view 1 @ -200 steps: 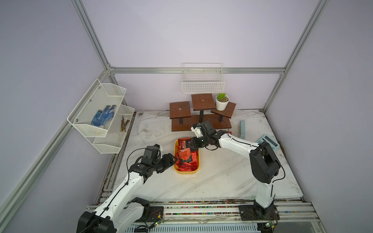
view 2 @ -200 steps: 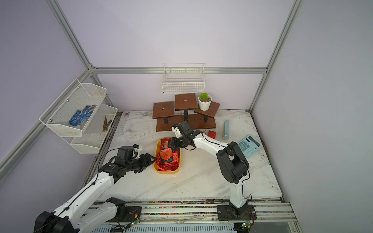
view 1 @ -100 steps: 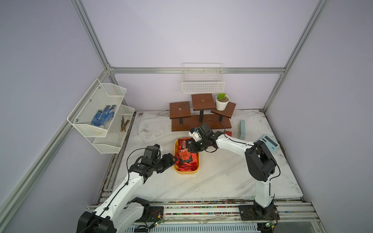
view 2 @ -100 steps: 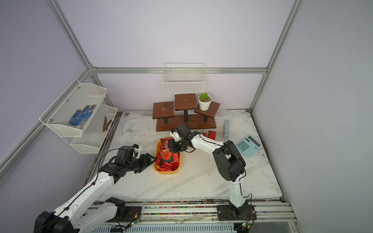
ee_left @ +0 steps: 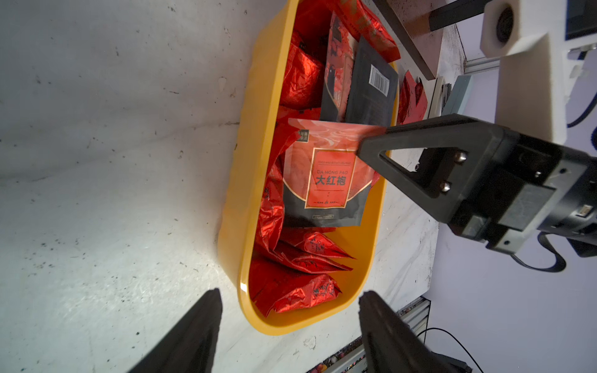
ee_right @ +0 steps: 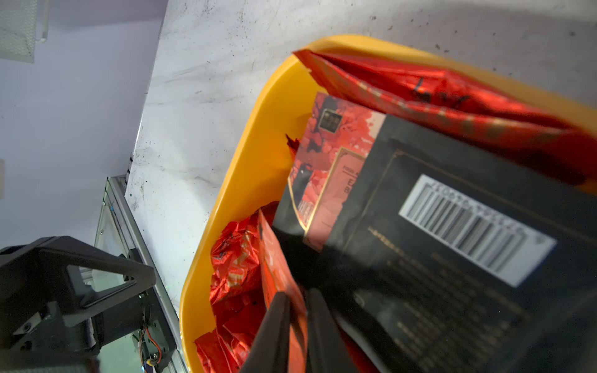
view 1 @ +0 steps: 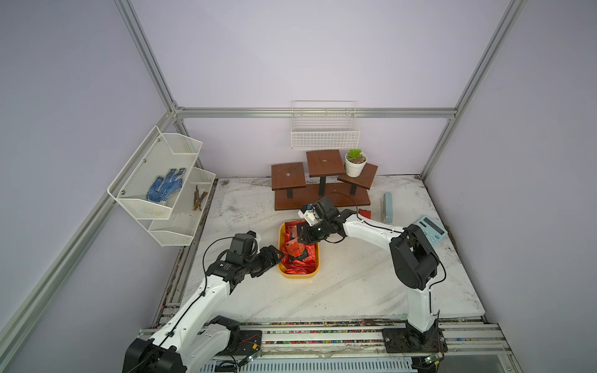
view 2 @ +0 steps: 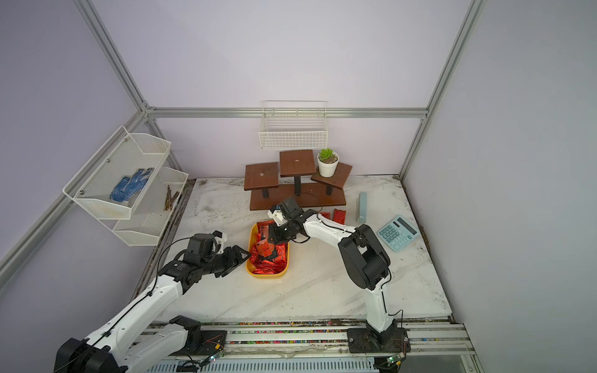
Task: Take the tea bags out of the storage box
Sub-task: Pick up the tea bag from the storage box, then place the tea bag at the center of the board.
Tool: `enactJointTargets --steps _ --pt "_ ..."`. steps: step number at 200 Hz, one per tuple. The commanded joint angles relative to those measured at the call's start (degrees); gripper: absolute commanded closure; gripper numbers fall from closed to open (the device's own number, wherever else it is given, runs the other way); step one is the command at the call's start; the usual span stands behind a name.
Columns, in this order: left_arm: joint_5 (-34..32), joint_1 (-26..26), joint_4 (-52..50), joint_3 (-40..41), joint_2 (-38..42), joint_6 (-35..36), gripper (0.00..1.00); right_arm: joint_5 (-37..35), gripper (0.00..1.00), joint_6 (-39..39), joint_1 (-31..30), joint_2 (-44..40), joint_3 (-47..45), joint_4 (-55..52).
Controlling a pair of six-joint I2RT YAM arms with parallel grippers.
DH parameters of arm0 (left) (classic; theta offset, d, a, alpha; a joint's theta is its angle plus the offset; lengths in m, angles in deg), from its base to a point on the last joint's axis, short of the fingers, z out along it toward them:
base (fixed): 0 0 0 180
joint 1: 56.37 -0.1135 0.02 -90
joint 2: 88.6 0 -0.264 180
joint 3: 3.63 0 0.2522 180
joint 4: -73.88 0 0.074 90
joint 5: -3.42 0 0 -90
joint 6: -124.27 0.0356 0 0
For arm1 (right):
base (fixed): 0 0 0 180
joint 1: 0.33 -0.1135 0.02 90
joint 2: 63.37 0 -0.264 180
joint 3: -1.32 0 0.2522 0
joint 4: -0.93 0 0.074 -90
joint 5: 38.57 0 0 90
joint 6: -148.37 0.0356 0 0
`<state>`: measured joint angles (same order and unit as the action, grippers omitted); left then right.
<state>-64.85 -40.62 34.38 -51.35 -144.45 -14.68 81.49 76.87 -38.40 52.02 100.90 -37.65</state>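
In the right wrist view the barcoded tea bag (ee_right: 452, 252) is blurred and cropped.

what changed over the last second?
Right gripper dipped further into the storage box and shut on the black-and-orange sachet. Left gripper stayed open beside the box; the box and other tea bags look unmoved.

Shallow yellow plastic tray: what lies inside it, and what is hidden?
Crinkled red foil sachets, a black barcoded sachet, and an orange-labelled sachet pinched by the right gripper. Anything beneath them is covered.
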Motion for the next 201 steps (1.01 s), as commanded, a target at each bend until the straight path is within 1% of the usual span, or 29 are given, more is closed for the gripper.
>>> enactJointTargets --steps 1,3,29,60,95,120,169,179,201 --pt "0.9 -0.4 2.1 0.2 0.5 -0.6 0.29 1.8 0.99 0.6 -0.4 0.7 1.5 1.2" --pt "0.9 -0.4 2.1 0.2 0.5 -0.7 0.29 1.9 1.00 0.7 -0.4 0.7 1.5 1.3" --pt "1.0 -0.4 2.1 0.1 0.8 -0.8 0.29 4.1 1.00 1.8 -0.4 -0.3 1.0 2.4" --pt "1.0 -0.3 1.8 -0.9 1.0 -1.1 0.30 5.6 1.00 3.7 0.0 -3.6 0.4 3.9" --pt "0.8 0.5 0.9 -4.1 0.1 -1.2 0.32 6.9 1.00 5.8 2.8 -8.9 -1.8 5.2" --pt "-0.3 2.9 0.6 -7.4 -2.1 -1.1 0.32 8.7 1.00 7.6 7.6 -14.3 -6.5 7.4" --pt "-1.8 7.5 1.4 -13.8 -9.5 -0.9 0.34 8.7 1.00 8.5 19.4 -25.2 -19.5 9.7" --pt "-1.8 8.0 2.0 -14.7 -10.8 -1.0 0.34 8.8 1.00 8.3 21.5 -26.5 -22.3 10.4" --pt "-1.8 8.4 3.4 -16.3 -13.1 -1.4 0.34 8.1 1.00 7.4 25.1 -26.7 -27.9 11.8"
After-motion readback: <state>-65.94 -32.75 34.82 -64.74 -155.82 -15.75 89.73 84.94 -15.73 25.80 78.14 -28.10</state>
